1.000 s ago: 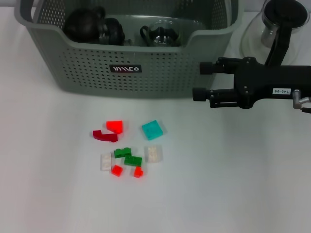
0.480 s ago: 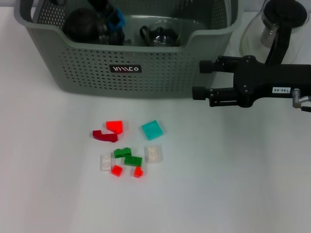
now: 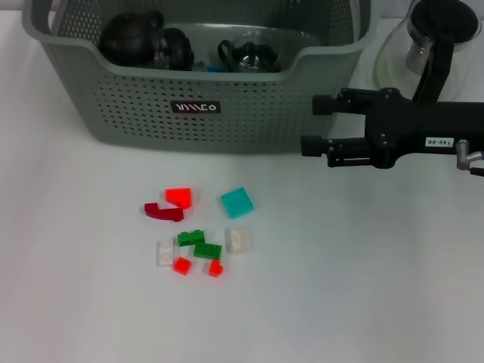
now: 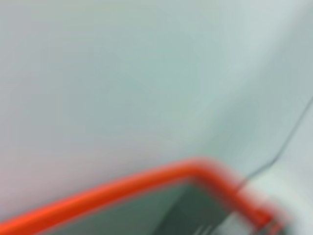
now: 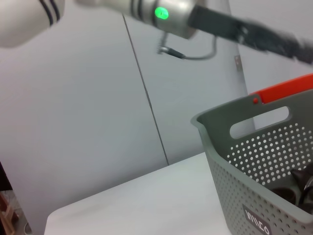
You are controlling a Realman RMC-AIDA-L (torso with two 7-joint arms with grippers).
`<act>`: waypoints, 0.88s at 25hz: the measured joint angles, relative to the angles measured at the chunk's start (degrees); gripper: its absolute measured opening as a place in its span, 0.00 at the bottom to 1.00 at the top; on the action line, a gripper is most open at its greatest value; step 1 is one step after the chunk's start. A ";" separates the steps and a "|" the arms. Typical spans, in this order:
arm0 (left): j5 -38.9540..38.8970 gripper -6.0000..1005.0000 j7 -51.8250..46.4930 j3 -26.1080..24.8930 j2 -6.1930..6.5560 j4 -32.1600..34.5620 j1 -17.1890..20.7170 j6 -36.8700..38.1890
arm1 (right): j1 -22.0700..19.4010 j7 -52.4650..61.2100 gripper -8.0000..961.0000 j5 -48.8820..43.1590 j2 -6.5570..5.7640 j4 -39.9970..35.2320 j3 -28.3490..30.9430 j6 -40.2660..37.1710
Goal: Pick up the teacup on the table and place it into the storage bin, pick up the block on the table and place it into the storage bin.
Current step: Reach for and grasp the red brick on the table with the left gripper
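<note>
The grey-green storage bin (image 3: 136,106) stands at the back of the table and also shows in the right wrist view (image 5: 254,196). Inside it a clear glass teacup (image 3: 253,51) lies beside dark round crockery (image 3: 144,39), with a small blue block (image 3: 215,68) between them. Several loose blocks lie on the table in front, among them a teal one (image 3: 237,202), a red one (image 3: 179,197) and a green one (image 3: 206,250). My right gripper (image 3: 312,123) hangs open and empty just right of the bin. The left arm (image 5: 166,12) shows above the bin, its gripper blurred.
A glass pot with a black lid (image 3: 442,34) stands at the back right, behind my right arm. The bin, with its orange handle, also fills the low part of the left wrist view (image 4: 146,183).
Half a second ago the left gripper was over the bin's back left with a blue block. It has since left the head view, and the blue block lies in the bin.
</note>
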 joint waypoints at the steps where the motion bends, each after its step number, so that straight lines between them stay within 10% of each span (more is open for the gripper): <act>1: -6.36 0.82 1.94 -1.64 0.88 -1.77 1.77 2.89 | -0.08 -0.01 0.89 0.01 -0.01 0.00 0.01 -0.02; 6: -31.10 0.91 15.31 -3.33 7.50 -17.82 9.57 19.06 | -0.01 0.08 0.89 0.03 0.00 0.00 0.01 -0.09; 9: -33.01 0.91 22.21 -3.37 8.94 -21.73 12.53 24.83 | 0.23 0.11 0.89 0.03 0.00 -0.01 0.01 -0.19; 22: -16.08 0.90 27.78 10.90 4.18 -10.56 20.00 30.35 | 0.24 -0.04 0.89 0.04 0.00 -0.09 0.01 -0.21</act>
